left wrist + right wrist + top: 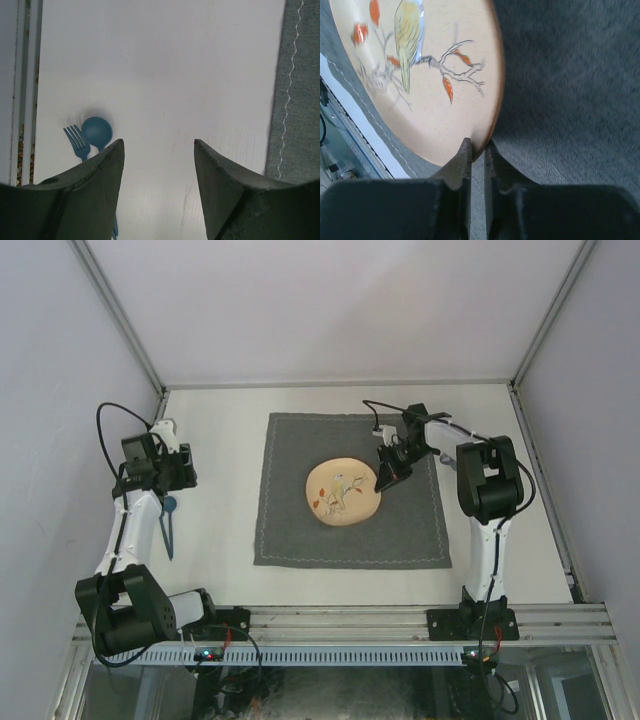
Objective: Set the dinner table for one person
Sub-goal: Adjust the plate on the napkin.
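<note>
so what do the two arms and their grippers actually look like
The left arm and right arm both have slim white links between bulky black joint housings, with thin black cables looping off near the wrists. The left gripper has two thick, dark grey wedge-shaped fingers; the right gripper matches, tapering to narrow tips.

Right gripper (477, 145) pinched on plate (343, 493) rim, arm reaching in from plate's right. Left gripper (159, 142) jaws apart, holding nothing, well left of plate.

Right pincer (385, 480) sits at the plate (343, 493) rim, over the grey cloth (290, 530).
</note>
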Motion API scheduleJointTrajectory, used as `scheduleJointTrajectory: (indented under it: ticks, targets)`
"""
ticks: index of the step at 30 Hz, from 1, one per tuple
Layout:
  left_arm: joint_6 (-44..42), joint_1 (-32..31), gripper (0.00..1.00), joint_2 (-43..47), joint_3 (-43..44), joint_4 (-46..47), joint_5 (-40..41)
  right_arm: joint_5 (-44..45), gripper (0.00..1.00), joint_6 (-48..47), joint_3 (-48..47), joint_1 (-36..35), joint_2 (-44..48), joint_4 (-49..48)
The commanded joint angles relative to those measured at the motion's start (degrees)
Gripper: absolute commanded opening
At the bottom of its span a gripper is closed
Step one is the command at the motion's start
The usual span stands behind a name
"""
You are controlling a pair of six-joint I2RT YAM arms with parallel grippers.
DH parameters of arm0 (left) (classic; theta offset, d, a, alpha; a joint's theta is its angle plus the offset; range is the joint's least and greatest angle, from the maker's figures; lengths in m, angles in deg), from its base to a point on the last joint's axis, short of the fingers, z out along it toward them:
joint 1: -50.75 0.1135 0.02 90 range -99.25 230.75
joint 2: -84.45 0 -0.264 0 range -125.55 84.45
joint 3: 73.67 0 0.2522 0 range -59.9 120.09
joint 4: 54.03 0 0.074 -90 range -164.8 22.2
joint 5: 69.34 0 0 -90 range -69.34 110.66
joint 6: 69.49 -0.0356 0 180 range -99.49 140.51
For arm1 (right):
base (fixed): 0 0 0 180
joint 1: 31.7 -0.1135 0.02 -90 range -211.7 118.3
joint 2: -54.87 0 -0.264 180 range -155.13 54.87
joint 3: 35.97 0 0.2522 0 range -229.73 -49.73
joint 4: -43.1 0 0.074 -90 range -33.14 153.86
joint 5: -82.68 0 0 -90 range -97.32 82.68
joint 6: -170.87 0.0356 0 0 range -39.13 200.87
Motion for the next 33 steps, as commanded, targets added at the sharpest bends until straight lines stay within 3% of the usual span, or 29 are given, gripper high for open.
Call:
scheduleJointTrajectory:
  ticks: [1,18,25,33]
  targets:
    - [0.58,0.5,0.62,0.16,-1.03,2.48,-0.58,-1.23,0.0,-0.51,-3.04,-0.89,-0.8,-0.24]
    - [0.49,0.48,0.62,-0.05,-0.69,2.65,-0.81,-3.9,0.0,0.72,-3.29,1.46,2.19,3.14]
    - [0.14,0.49,0.62,0.15,-0.98,2.67,-0.78,-10.28,0.0,10.69,0.1,6.43,6.54,-0.18]
    - [0.06,0.47,0.62,-0.43,-1.03,2.92,-0.66,-16.99,0.0,25.57,4.83,7.34,12.05,-12.05]
